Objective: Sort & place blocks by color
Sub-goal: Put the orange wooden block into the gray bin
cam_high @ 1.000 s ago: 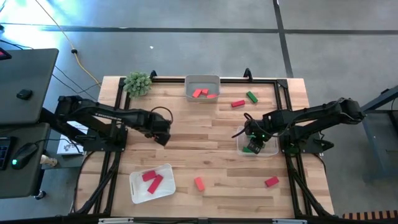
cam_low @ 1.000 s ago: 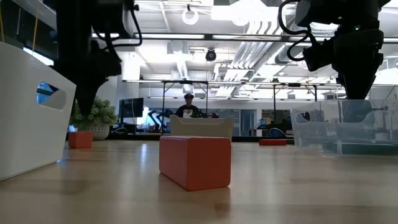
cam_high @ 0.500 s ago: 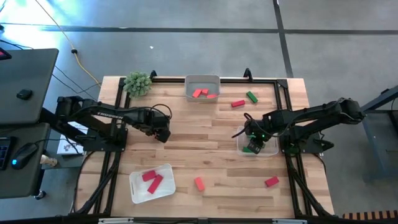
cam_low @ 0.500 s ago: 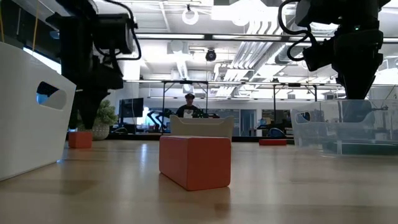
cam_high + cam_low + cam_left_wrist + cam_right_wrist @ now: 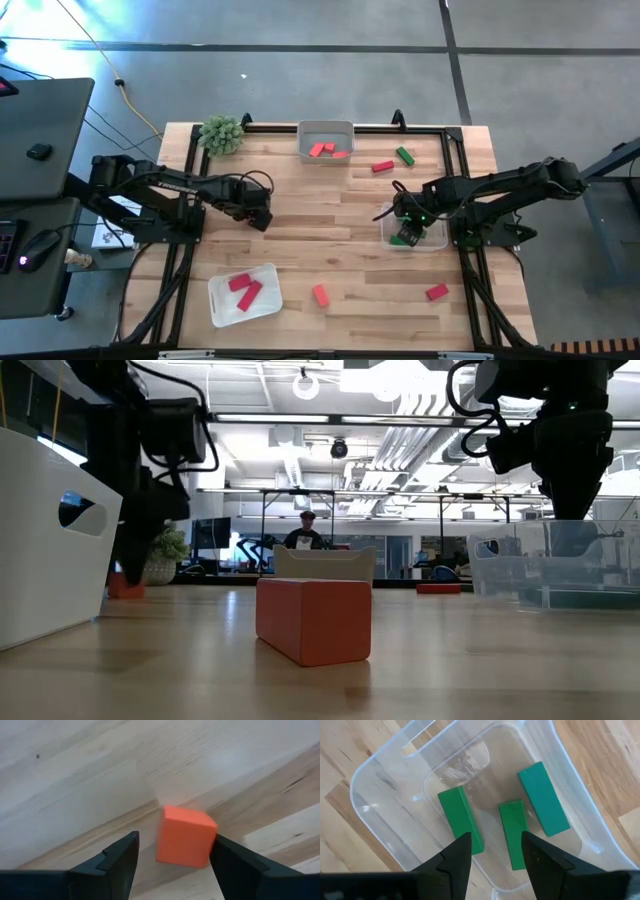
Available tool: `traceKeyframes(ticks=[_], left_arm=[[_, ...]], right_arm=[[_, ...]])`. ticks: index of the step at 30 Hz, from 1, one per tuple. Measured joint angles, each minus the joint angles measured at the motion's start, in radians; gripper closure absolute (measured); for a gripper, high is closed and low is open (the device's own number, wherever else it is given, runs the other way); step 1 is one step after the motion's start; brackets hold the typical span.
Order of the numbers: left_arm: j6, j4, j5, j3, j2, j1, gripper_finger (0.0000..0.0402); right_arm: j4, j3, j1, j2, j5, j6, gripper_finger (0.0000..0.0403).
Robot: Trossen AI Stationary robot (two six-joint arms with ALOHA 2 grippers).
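Orange block [image 5: 185,836]: stubby, cube-like, apparently unmarked.

Pale planked wooden table [image 5: 340,240]: visible grain, light sheen. Clear glossy plastic tray [image 5: 380,780]. Smooth matt orange block [image 5: 185,836].

high view: looks straight down from above the wooden table [image 5: 330,240], taking in both arms and the grey floor beyond.
low view: sits at table-top level, facing across the boards into the room; an orange block [image 5: 314,618] stands very close to the lens.
left wrist view: looks down past two dark fingers [image 5: 117,857] at the planks, very near an orange block [image 5: 185,836].
right wrist view: looks down into the clear tray [image 5: 385,770] from just above.
shared: the clear tray [image 5: 432,242] shows in high, low [image 5: 520,565] and right wrist views.
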Motion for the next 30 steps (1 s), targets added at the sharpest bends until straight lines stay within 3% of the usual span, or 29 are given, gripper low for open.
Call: traceKeyframes(ticks=[4,11,22,30], left_arm=[[0.001,-0.002,-0.017,-0.013,0.000,0.000,0.0208],[0.083,0.081,-0.038,-0.012,0.000,0.000,0.0295],[0.126,0.264,-0.002,0.001,-0.008,0.014,0.0295],[0.374,0.315,-0.001,0.144,-0.008,0.132,0.0295]], right_arm=[[0.000,0.000,0.000,0.000,0.000,0.003,0.0242],[0.003,0.000,0.000,0.000,0.000,0.003,0.0242],[0.087,0.000,0.000,0.000,-0.002,0.003,0.0242],[0.196,0.000,0.000,0.000,-0.006,0.070,0.0242]])
